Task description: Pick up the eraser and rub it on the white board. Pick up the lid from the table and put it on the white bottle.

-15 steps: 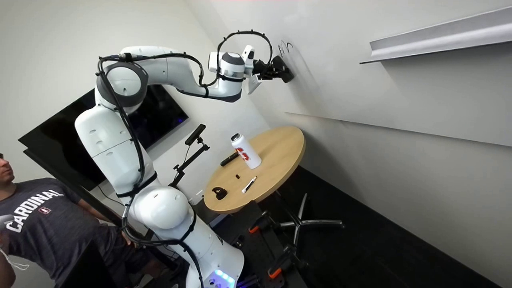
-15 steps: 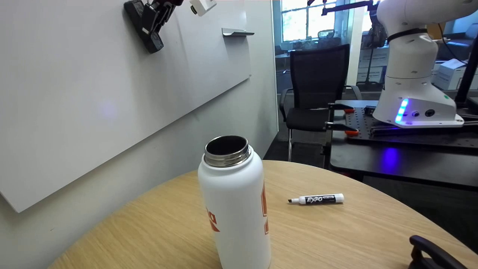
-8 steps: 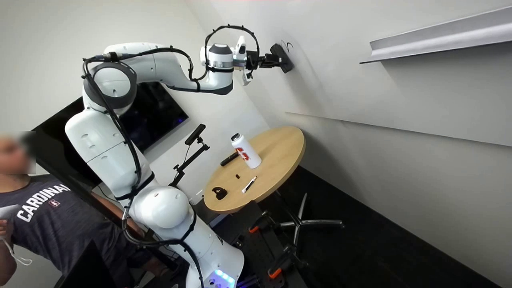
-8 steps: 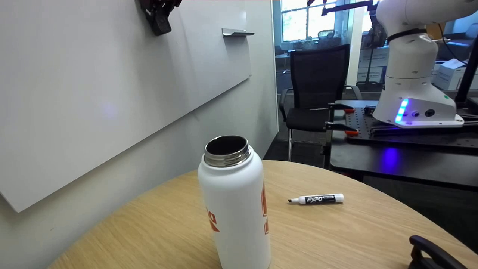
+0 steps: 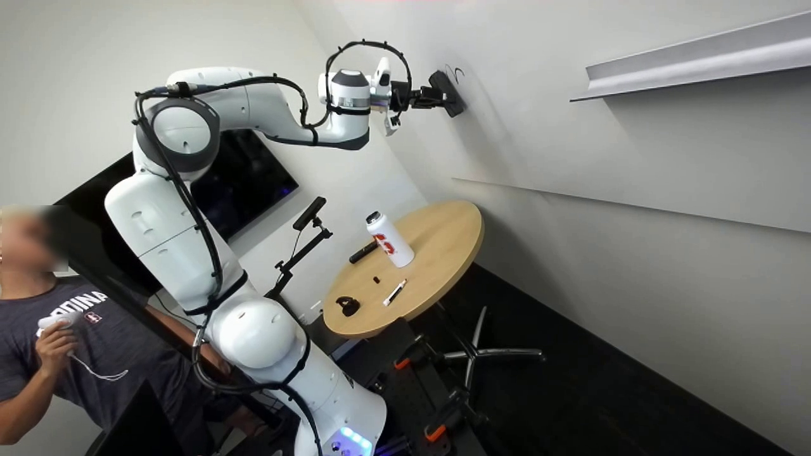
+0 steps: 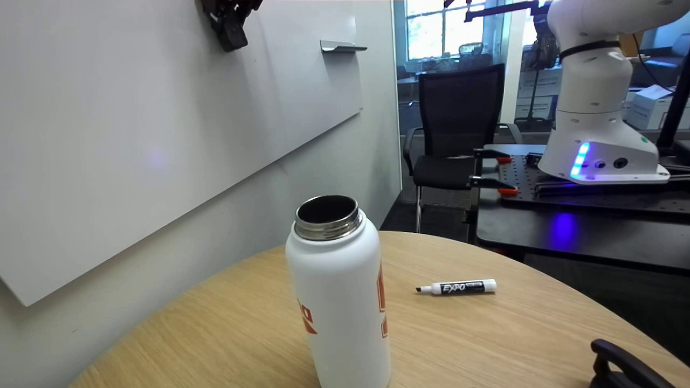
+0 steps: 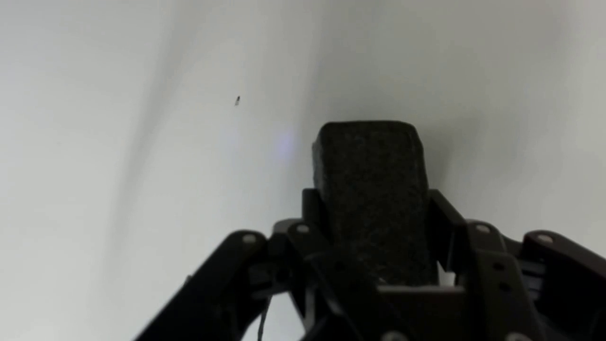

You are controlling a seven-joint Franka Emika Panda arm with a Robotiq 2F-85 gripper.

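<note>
Wooden table (image 6: 458, 345), marker (image 6: 457, 287) labelled EXPO, white bottle (image 6: 340, 302), end effector (image 7: 374, 210) clamped on eraser (image 7: 371, 161)

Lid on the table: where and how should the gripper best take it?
Probably grip the lid by its loop, from above, with the jaws on either side of it. In an exterior view the loop arches upward and looks slim, though the picture's edge cuts off the lower part. The gripper holds the eraser, so that must be put down first.
</note>
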